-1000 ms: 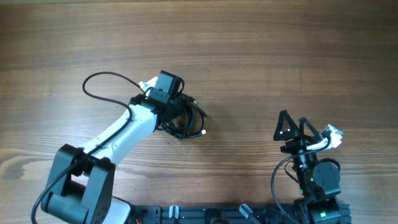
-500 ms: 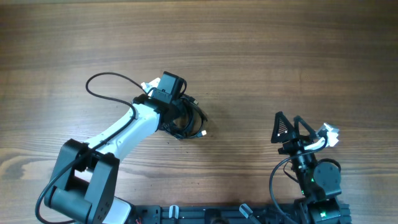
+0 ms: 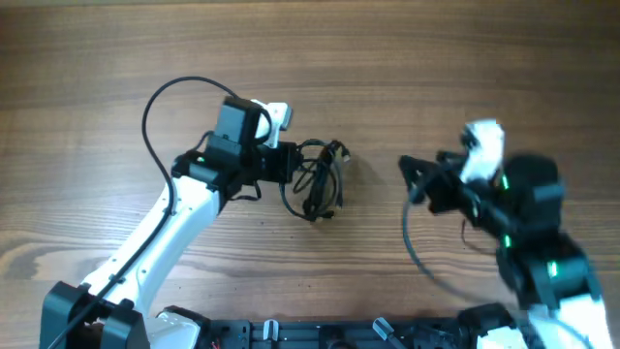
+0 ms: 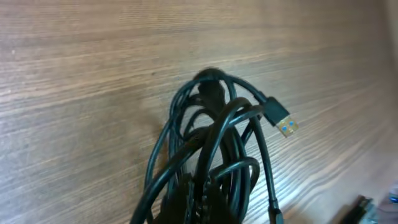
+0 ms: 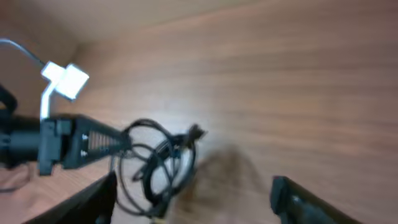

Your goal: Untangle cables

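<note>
I count one tangled bundle of black cables (image 3: 315,180), cords too knotted to number; one silvery USB plug (image 4: 281,119); two grippers, left gripper (image 3: 294,165) and right gripper (image 3: 409,180); one wooden table (image 3: 436,58).

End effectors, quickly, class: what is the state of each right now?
Left end effector: closed on the cables.
Right end effector: open, empty.

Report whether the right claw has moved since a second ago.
Yes. The right claw swung left and farther from the black rail at the bottom edge, now pointing at the cables.
</note>
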Controlling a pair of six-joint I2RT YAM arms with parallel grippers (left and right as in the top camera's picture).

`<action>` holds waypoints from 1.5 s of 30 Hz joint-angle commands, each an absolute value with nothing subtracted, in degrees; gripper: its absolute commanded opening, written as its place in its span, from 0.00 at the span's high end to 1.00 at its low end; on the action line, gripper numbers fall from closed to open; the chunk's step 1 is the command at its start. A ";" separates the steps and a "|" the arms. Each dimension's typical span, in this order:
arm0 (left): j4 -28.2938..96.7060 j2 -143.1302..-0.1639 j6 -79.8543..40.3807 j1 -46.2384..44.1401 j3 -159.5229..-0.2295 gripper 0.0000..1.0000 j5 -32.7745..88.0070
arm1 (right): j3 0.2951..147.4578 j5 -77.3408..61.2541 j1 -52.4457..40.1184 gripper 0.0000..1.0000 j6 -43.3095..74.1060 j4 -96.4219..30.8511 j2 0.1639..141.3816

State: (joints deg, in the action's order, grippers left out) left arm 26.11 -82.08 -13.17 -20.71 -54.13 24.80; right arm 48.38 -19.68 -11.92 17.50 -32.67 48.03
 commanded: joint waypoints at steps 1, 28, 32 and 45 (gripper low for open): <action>24.10 -80.55 -10.72 -16.29 -55.96 0.96 38.98 | 58.67 -32.62 -12.14 0.00 15.46 -35.77 59.99; 17.34 -84.33 -10.94 -10.24 -55.94 0.96 66.87 | 58.87 -15.46 -22.76 0.36 33.63 -23.66 93.38; 20.82 -84.33 -11.14 -2.63 -55.94 0.96 66.85 | 58.85 -7.88 -18.35 0.36 32.95 -27.31 93.38; 31.55 -84.33 -16.58 -11.07 -55.96 0.96 33.78 | 58.78 -29.76 -12.67 0.36 22.87 -33.32 93.38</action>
State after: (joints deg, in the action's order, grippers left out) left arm 31.90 -85.27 -12.58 -5.74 -55.29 48.88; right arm 59.22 -16.82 -15.14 28.16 -32.82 92.71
